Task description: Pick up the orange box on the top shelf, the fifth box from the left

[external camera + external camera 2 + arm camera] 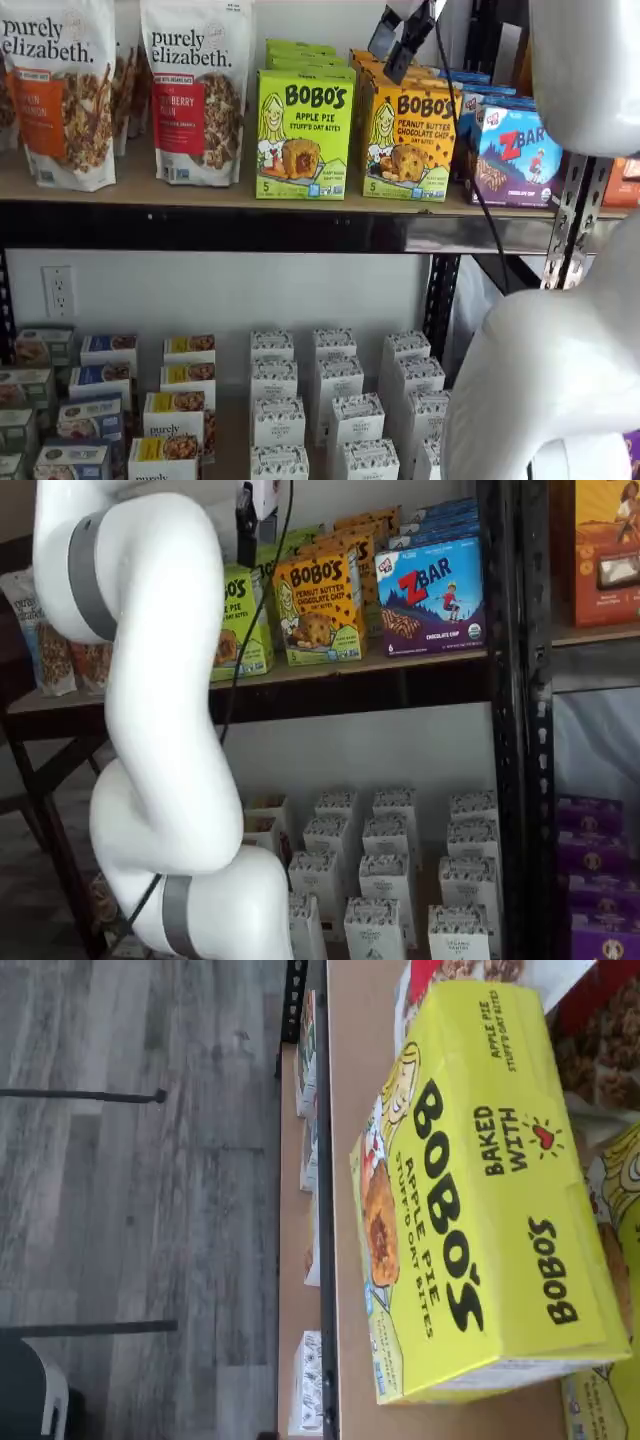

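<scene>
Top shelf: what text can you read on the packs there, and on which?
"BOBO'S PEANUT BUTTER CHOCOLATE CHIP": orange box.
"BOBO'S APPLE PIE STUFF'D OAT BITES", "BAKED WITH": green box.
"ZBAR CHOCOLATE CHIP": blue box.
"purely elizabeth.": granola bags.
Small print elsewhere on the packs: too small to read.

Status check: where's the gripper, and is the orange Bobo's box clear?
Gripper open, above orange Bobo's peanut butter carton, holding nothing. Carton upright on tan wooden top shelf. Lime-green Bobo's apple pie carton and blue ZBar box flank it.
</scene>
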{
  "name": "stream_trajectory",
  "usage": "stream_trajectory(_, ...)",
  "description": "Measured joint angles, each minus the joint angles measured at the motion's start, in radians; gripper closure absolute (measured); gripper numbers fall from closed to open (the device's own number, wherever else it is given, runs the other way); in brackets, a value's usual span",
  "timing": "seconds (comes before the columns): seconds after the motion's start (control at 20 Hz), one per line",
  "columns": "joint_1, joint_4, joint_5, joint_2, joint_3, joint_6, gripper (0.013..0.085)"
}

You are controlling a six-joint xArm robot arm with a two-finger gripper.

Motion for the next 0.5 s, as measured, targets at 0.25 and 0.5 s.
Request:
stream_trajectory(0.25, -0.007, -0.005, -0.032, 0.002, 0.012, -0.013, 0.013)
stream_trajectory(0.5, -0.015, -0.018, -0.071, 0.002, 0.029, -0.03, 0.013)
